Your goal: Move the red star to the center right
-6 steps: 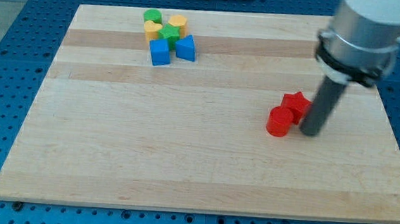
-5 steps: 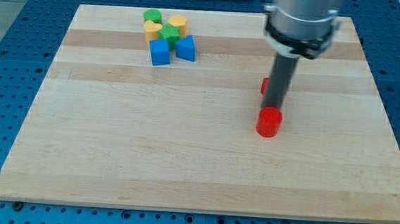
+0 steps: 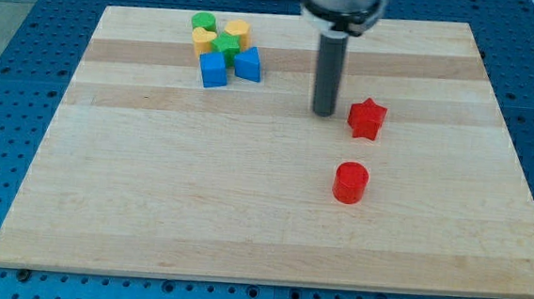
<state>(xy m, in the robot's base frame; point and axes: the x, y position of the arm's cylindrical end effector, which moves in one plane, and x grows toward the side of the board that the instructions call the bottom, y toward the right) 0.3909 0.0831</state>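
The red star (image 3: 366, 119) lies on the wooden board (image 3: 197, 211), right of the board's middle. My tip (image 3: 324, 112) rests on the board just left of the star, with a small gap between them. A red cylinder (image 3: 350, 183) stands below the star, toward the view's bottom, apart from both.
A cluster of blocks sits at the view's top left: a green cylinder (image 3: 203, 22), a yellow hexagon (image 3: 237, 30), a yellow heart (image 3: 203, 39), a green star (image 3: 226, 45), a blue cube (image 3: 213, 69) and another blue block (image 3: 248, 64).
My tip has swept from the right of the red pair to the star's left. The red star has shifted up and the red cylinder down-left, so they now lie apart.
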